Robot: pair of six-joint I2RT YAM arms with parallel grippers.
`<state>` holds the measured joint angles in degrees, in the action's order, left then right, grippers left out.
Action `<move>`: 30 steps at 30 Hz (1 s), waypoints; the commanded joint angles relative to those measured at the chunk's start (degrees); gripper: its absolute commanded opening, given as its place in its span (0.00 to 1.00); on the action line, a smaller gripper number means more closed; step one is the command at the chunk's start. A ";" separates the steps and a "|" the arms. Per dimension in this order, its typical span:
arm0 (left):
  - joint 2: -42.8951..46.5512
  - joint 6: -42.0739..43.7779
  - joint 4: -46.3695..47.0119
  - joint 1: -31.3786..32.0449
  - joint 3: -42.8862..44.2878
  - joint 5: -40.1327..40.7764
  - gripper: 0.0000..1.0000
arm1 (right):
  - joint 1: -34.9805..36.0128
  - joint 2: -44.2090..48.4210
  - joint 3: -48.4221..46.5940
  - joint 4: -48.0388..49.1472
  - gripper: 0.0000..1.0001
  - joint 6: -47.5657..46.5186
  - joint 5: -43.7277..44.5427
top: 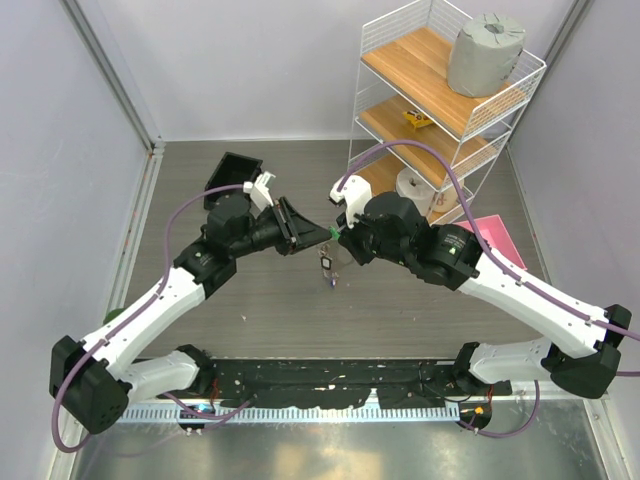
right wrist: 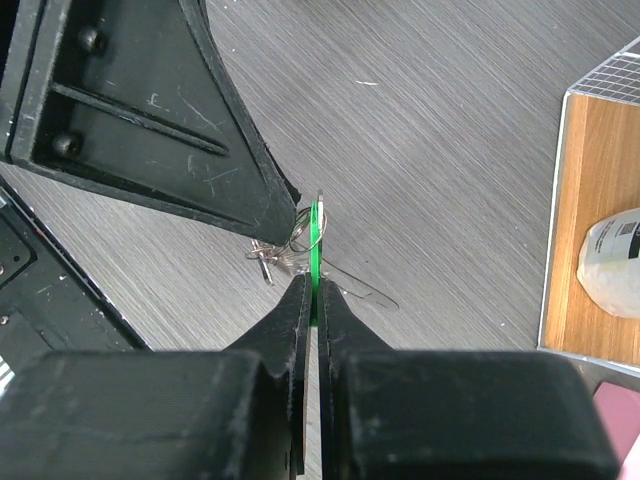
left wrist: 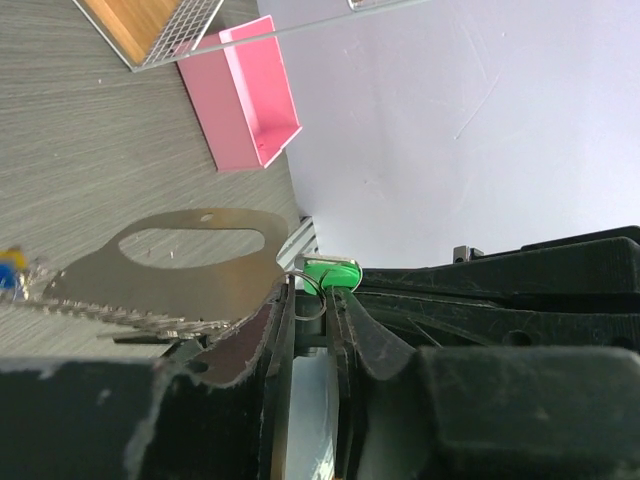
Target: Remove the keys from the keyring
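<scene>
Where the two claws meet above the grey wood-grain table, the right claw is pressed together on the flat head of a small green-headed metal key. That key is threaded on the thin grey wire keyring. The left claw is closing on the loop at its very tips. A small pale tag dangles just beneath them.
</scene>
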<state>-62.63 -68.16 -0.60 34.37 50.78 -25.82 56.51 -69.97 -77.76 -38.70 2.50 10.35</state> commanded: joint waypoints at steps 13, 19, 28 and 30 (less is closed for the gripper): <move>-0.83 1.18 4.82 -0.09 2.39 -2.13 0.00 | 0.18 0.45 -1.43 3.10 0.05 0.40 0.19; 0.93 3.91 3.86 -0.09 1.86 -1.60 0.00 | 0.18 -0.25 -1.87 2.05 0.05 1.36 2.57; 2.34 5.23 4.99 0.00 -0.33 -4.06 0.00 | -0.44 -3.41 -5.56 -0.15 0.05 1.98 6.79; 2.43 5.67 4.82 0.08 -0.34 -4.23 0.00 | -0.52 -3.68 -6.44 -0.50 0.05 1.89 6.61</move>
<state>-61.82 -64.12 1.15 34.37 50.68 -27.90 56.38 -73.43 -79.81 -39.94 3.66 14.92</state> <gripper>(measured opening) 0.036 0.074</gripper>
